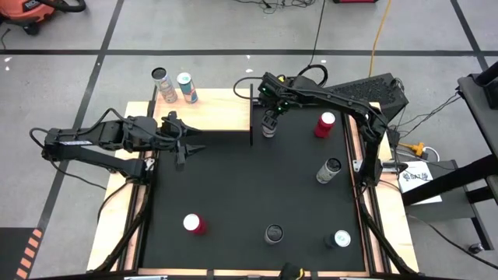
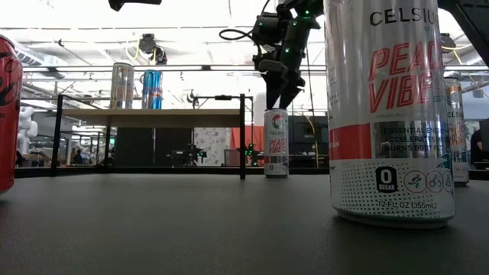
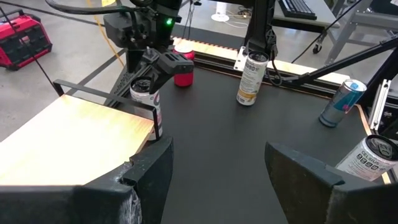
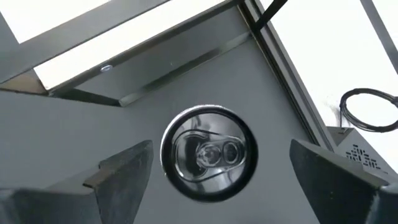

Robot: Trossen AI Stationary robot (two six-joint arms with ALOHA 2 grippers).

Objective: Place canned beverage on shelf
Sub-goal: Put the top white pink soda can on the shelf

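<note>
A silver can (image 4: 208,154) stands upright on its base on the black table, just right of the shelf's right end (image 1: 250,124). My right gripper (image 4: 217,180) hangs open right above the can (image 2: 276,143), pointing steeply down, one finger out to each side of the lid, touching nothing. The shelf (image 1: 206,109) is a pale wood board on thin black legs at the table's far left; two cans (image 1: 163,84) (image 1: 187,87) stand at its far edge. My left gripper (image 1: 191,148) waits open near the shelf's near edge, with nothing between its fingers.
Several more cans stand on the table: a red one (image 1: 325,123) and a silver one (image 1: 330,169) at the right, a red one (image 1: 193,224), a dark one (image 1: 273,233) and another (image 1: 338,239) near the front edge. The shelf's black corner leg (image 2: 242,136) stands close beside the silver can.
</note>
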